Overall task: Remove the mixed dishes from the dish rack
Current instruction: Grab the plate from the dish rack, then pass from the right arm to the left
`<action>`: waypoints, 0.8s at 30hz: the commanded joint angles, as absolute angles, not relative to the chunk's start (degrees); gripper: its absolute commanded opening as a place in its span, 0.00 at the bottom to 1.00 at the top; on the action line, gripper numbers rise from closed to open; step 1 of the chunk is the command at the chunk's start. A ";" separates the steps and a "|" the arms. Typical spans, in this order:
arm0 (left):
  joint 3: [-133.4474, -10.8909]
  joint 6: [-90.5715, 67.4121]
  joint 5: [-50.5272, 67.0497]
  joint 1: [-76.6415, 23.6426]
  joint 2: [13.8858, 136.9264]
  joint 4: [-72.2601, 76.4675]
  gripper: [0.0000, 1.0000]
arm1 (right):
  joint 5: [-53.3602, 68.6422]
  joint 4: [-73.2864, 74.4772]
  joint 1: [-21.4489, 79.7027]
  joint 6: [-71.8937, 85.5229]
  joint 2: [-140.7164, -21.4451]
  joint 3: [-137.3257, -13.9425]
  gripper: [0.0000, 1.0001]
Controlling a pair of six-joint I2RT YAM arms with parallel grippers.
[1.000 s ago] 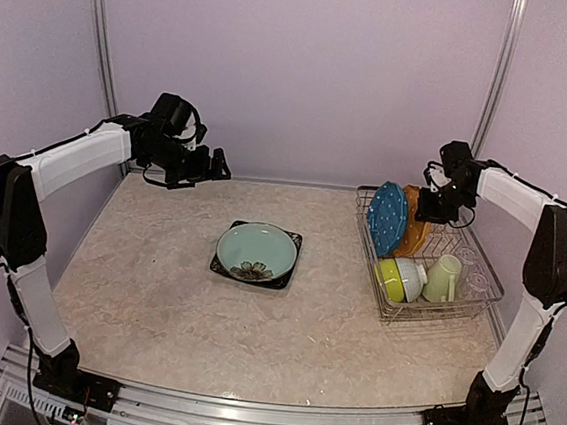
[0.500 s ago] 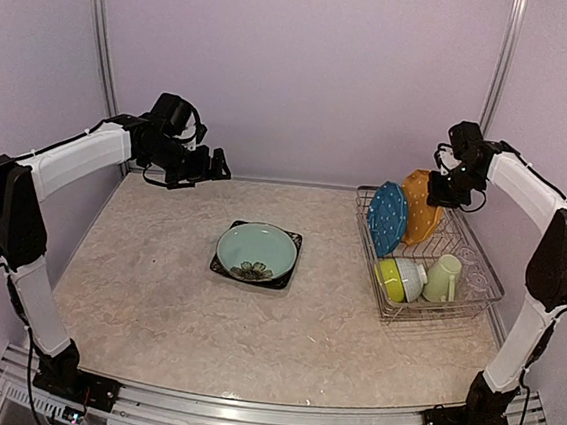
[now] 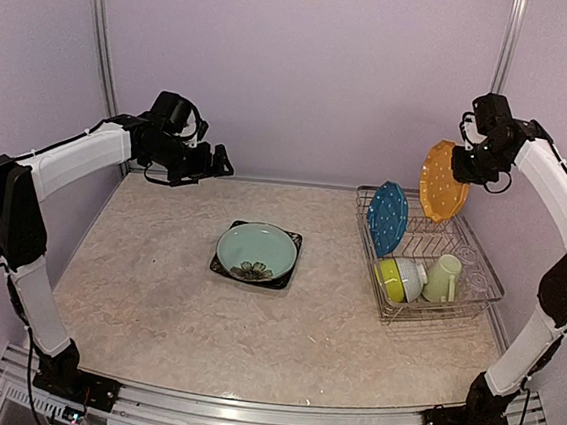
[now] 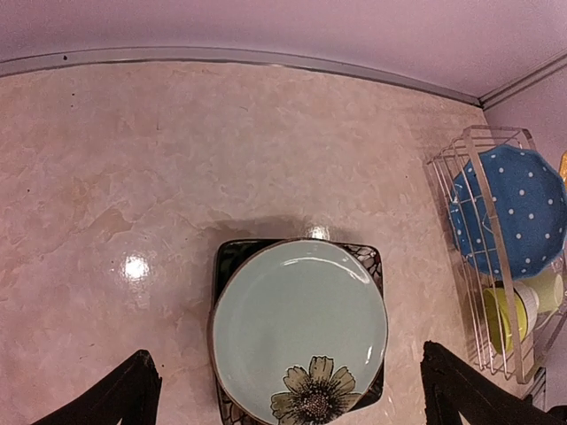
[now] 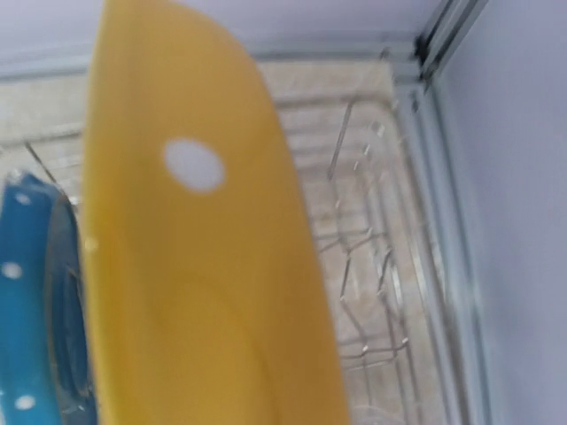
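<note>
Since the earlier frames the right claw (image 3: 465, 170) has risen from the dish rack (image 3: 445, 306), carrying the orange plate (image 3: 443, 181) with it. The plate now hangs on edge, clear of the wires, above the rack's 12 o'clock end. The claw is narrowed on the plate's upper rim, and in the wrist view the plate fills about a third of the picture.

The left claw (image 3: 218, 159) hovers spread wide and empty at about 10 o'clock over the worktop (image 3: 155, 291).

Already unloaded: the pale green flowered plate (image 3: 257, 251) lies on the black square plate (image 3: 220, 265) at the worktop's centre.

Left in the rack, which stands at 3 o'clock: the blue white-dotted plate (image 3: 387, 219) upright in the prongs at its 11 o'clock side, the lime bowl (image 3: 390, 279) and white bowl (image 3: 412, 278) nested on their sides at 7 o'clock, the pale green mug (image 3: 444, 278) beside them, and faint clear glasses (image 3: 474, 271) toward 4 o'clock.

The task appears under halfway done: two dishes out, one in transit, six remaining.
</note>
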State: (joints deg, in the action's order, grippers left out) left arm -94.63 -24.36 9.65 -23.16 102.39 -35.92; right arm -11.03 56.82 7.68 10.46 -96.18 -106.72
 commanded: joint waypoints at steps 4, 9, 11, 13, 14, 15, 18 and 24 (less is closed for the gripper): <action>-94.38 -21.74 18.53 -23.13 100.00 -28.25 0.99 | -6.99 50.67 7.41 9.81 -88.44 -114.89 0.00; -94.53 -20.05 24.36 -24.02 98.12 -24.78 0.99 | 2.73 46.65 7.52 10.69 -85.94 -114.51 0.00; -95.39 -19.54 26.00 -24.71 97.69 -24.30 0.99 | 8.59 44.78 7.51 11.26 -85.67 -113.65 0.00; -96.71 -18.60 27.04 -25.65 97.65 -24.47 0.99 | 13.88 42.20 7.78 12.28 -84.96 -111.54 0.00; -97.36 -18.23 27.51 -26.15 97.71 -24.50 0.99 | 16.23 40.61 8.17 12.75 -84.59 -110.04 0.00; -98.08 -17.86 28.03 -26.67 97.86 -24.83 0.99 | 18.10 39.08 8.44 13.51 -84.23 -108.59 0.00; -100.43 -17.70 29.37 -27.77 98.62 -25.79 0.99 | 23.12 35.15 9.68 14.99 -83.66 -104.66 0.00; -102.39 -19.14 33.36 -29.27 99.86 -27.10 0.96 | 26.77 29.02 15.87 17.55 -84.12 -99.04 0.00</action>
State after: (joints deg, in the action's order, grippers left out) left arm -100.47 -19.20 29.06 -28.51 99.04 -26.15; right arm 20.05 41.54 11.35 14.57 -86.19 -100.20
